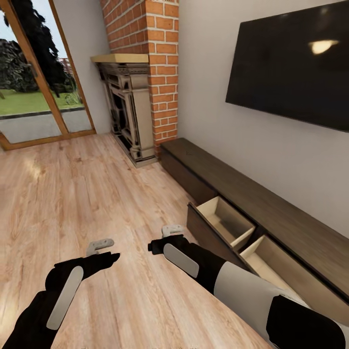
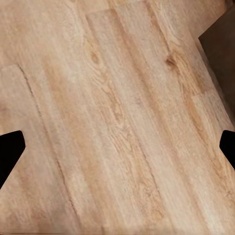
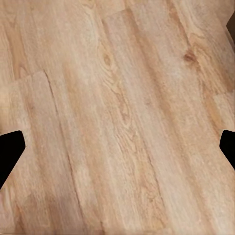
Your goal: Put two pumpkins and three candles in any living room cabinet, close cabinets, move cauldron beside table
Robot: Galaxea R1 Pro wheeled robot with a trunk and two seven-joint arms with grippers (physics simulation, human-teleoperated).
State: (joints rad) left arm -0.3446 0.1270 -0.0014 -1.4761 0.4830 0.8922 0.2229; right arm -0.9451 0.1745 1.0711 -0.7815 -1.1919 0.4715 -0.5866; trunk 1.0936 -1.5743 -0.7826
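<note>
Long dark-brown cabinet point(image 1: 271, 208) runs along the wall under the TV point(image 1: 291, 63), from the brick fireplace point(image 1: 140, 77) toward the robot; two drawers pulled out, pale compartments bare. Left hand point(image 1: 99, 246) and right hand point(image 1: 172, 231) over plank floor point(image 1: 72, 194), both spread wide, holding nothing.

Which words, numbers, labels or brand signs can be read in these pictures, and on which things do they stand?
There are none to read. The TV screen is black with no logo, and the cabinet, the fireplace and the floor are plain, with no writing.
</note>
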